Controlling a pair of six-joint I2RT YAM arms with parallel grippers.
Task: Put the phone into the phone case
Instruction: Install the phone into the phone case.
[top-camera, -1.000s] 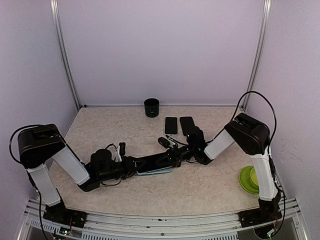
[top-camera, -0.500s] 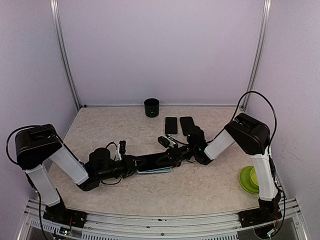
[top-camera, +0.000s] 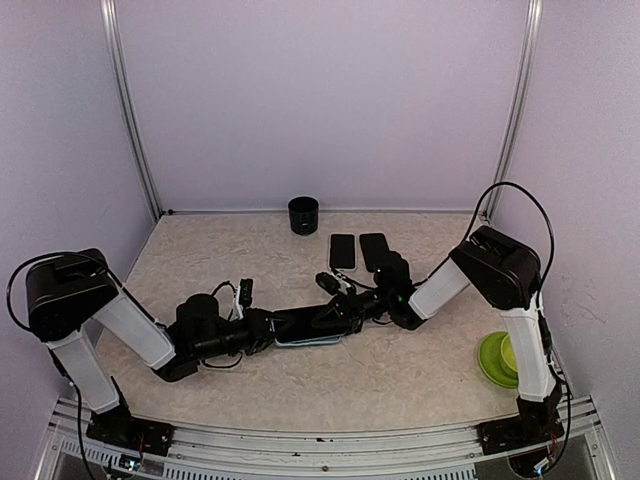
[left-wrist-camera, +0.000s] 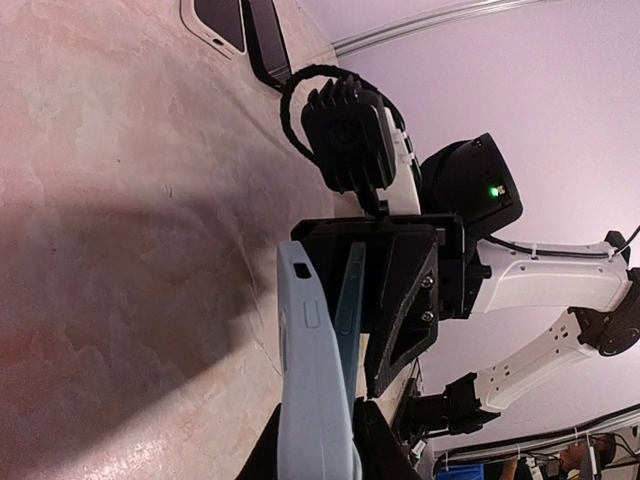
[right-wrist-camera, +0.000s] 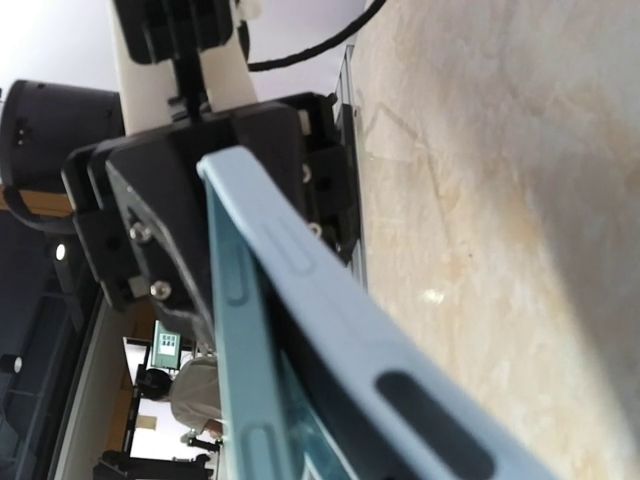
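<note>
Left arm (top-camera: 140, 335) and right arm (top-camera: 440, 285) stretch low, fingers (top-camera: 338, 314) meeting

Both arms are wearing smooth white shells between bulky black joint housings: the left arm (top-camera: 130, 330) and the right arm (top-camera: 440, 285) alike. Thin black cables (top-camera: 508, 184) are arching over the big upper joints. A green light (left-wrist-camera: 493, 190) is glowing on the right wrist's rounded black housing. A square, ribbed black camera block (left-wrist-camera: 345, 145) is sitting beside it, ringed by a braided black cord. The right end effector (top-camera: 340, 312) is showing matte black triangular fingers (left-wrist-camera: 400, 310) studded with small silver screws (left-wrist-camera: 428, 283).
</note>
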